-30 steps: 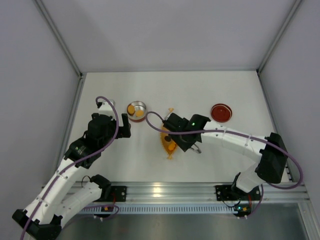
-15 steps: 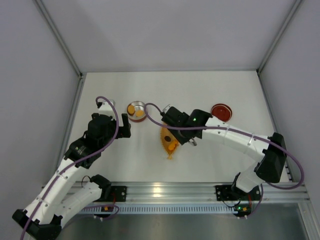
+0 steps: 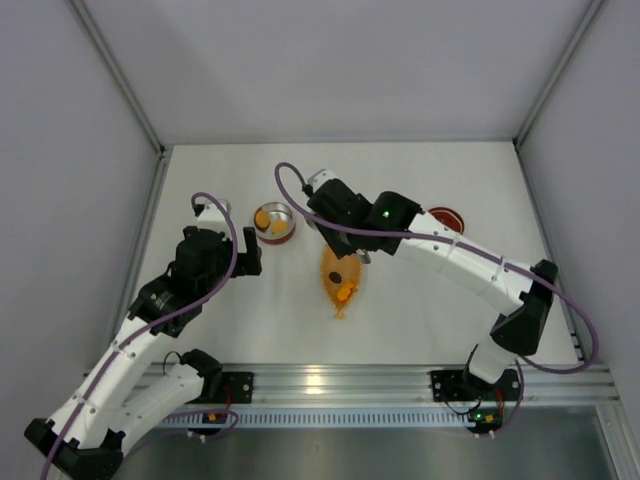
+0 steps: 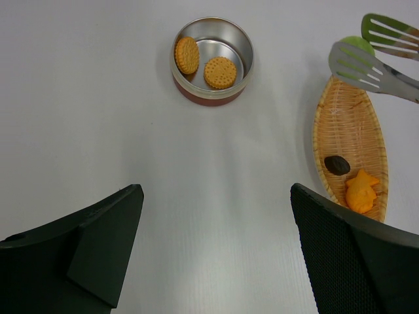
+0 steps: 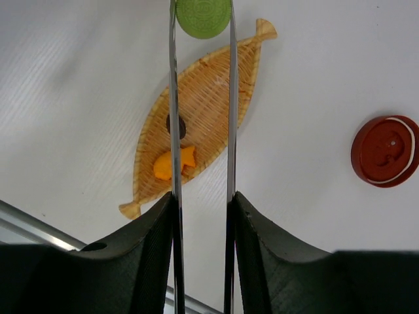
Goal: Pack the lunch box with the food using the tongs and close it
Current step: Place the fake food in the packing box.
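Note:
The lunch box (image 4: 212, 60) is a round silver tin with a red wall; it stands open with two round yellow pieces of food inside. In the top view the lunch box (image 3: 274, 221) lies just left of my right gripper (image 3: 338, 212). My right gripper (image 5: 203, 203) is shut on the tongs (image 5: 231, 131). The tongs' tips (image 4: 376, 55) pinch a green piece (image 5: 203, 16) above the far end of the orange tray (image 5: 203, 98). A dark brown piece (image 4: 336, 165) and an orange fish-shaped piece (image 4: 361, 191) lie in the tray. My left gripper (image 4: 215, 196) is open and empty, near side of the tin.
The red lid (image 5: 385, 151) with a white mark lies flat on the table to the right of the tray, also visible as the lid (image 3: 442, 224) in the top view. White walls enclose the table on three sides. An aluminium rail (image 3: 330, 380) runs along the near edge.
My right arm has swung away from the near part of the tray toward the far left, carrying the tongs with the green piece toward the tin. The left arm has stayed put.

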You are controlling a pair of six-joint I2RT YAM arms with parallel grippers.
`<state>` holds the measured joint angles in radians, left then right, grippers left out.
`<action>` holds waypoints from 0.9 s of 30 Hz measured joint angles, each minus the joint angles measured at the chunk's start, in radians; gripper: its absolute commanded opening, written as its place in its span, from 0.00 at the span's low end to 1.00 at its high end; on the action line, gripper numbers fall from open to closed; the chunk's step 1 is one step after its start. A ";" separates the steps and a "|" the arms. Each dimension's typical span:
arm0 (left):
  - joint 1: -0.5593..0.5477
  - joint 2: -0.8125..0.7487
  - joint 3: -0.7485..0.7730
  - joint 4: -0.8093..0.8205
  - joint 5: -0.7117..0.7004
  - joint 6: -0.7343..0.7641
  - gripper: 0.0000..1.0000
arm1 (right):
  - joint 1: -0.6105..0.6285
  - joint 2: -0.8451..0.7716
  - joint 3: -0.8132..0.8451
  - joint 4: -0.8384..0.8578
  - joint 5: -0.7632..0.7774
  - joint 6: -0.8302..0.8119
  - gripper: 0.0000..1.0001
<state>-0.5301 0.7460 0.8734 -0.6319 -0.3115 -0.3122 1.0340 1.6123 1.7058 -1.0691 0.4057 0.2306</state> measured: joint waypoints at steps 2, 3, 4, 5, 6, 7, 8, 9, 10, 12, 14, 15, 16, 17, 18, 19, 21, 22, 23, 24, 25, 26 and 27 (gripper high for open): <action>0.000 0.000 0.000 0.000 0.000 0.000 0.99 | 0.000 0.053 0.076 0.002 -0.004 -0.002 0.38; 0.000 0.000 0.000 0.000 0.000 0.000 0.99 | 0.000 0.084 0.117 0.002 -0.007 -0.003 0.38; 0.000 0.000 0.000 0.000 0.000 0.000 0.99 | 0.000 0.115 0.156 0.005 -0.010 -0.003 0.38; 0.000 0.000 0.000 0.000 0.000 0.000 0.99 | 0.000 0.150 0.197 0.005 -0.013 -0.003 0.38; 0.000 0.000 0.000 0.000 0.000 0.000 0.99 | 0.000 0.185 0.236 0.006 -0.019 -0.004 0.38; 0.000 0.000 0.000 0.000 0.000 0.000 0.99 | 0.000 0.214 0.267 0.008 -0.024 -0.005 0.38; 0.000 0.000 0.000 0.000 0.000 0.000 0.99 | -0.001 0.243 0.296 0.010 -0.031 -0.006 0.39; 0.000 0.000 0.000 0.000 0.000 0.000 0.99 | -0.002 0.271 0.322 0.011 -0.039 -0.007 0.39; 0.000 0.000 0.000 0.000 0.000 0.000 0.99 | -0.003 0.296 0.343 0.013 -0.050 -0.008 0.39; 0.000 0.000 0.000 0.000 0.000 0.000 0.99 | -0.006 0.340 0.375 0.016 -0.070 -0.010 0.39; 0.000 0.000 0.000 0.000 -0.001 0.000 0.99 | -0.012 0.382 0.406 0.021 -0.090 -0.010 0.39; 0.000 0.000 0.000 0.000 -0.001 0.000 0.99 | -0.016 0.400 0.417 0.027 -0.098 -0.010 0.39; 0.000 0.000 0.000 0.000 -0.001 0.000 0.99 | -0.019 0.418 0.424 0.034 -0.107 -0.010 0.40; 0.000 0.000 0.000 0.000 -0.001 0.000 0.99 | -0.023 0.429 0.425 0.038 -0.114 -0.010 0.39; 0.000 0.000 0.000 0.000 -0.001 0.000 0.99 | -0.025 0.439 0.425 0.041 -0.123 -0.010 0.40; 0.000 0.000 0.000 0.000 -0.001 0.000 0.99 | -0.028 0.452 0.425 0.043 -0.127 -0.010 0.40; 0.000 0.000 0.000 0.000 -0.001 0.000 0.99 | -0.033 0.469 0.425 0.055 -0.135 -0.010 0.40; 0.000 0.000 0.000 0.000 -0.001 0.000 0.99 | -0.035 0.476 0.425 0.063 -0.138 -0.010 0.40; 0.000 0.000 0.000 0.000 -0.001 0.000 0.99 | -0.037 0.481 0.425 0.071 -0.140 -0.010 0.40; 0.000 0.000 0.000 0.000 -0.001 0.000 0.99 | -0.039 0.484 0.425 0.082 -0.139 -0.010 0.40; 0.000 0.000 0.000 0.000 -0.001 0.000 0.99 | -0.042 0.487 0.425 0.093 -0.140 -0.010 0.41; 0.000 0.000 0.000 0.000 -0.001 0.000 0.99 | -0.044 0.489 0.425 0.103 -0.140 -0.010 0.41; 0.000 0.000 0.000 0.000 -0.001 0.000 0.99 | -0.046 0.489 0.425 0.112 -0.140 -0.010 0.42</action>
<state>-0.5301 0.7460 0.8734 -0.6319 -0.3122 -0.3122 0.9878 2.1014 2.1304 -0.9573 0.2661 0.2203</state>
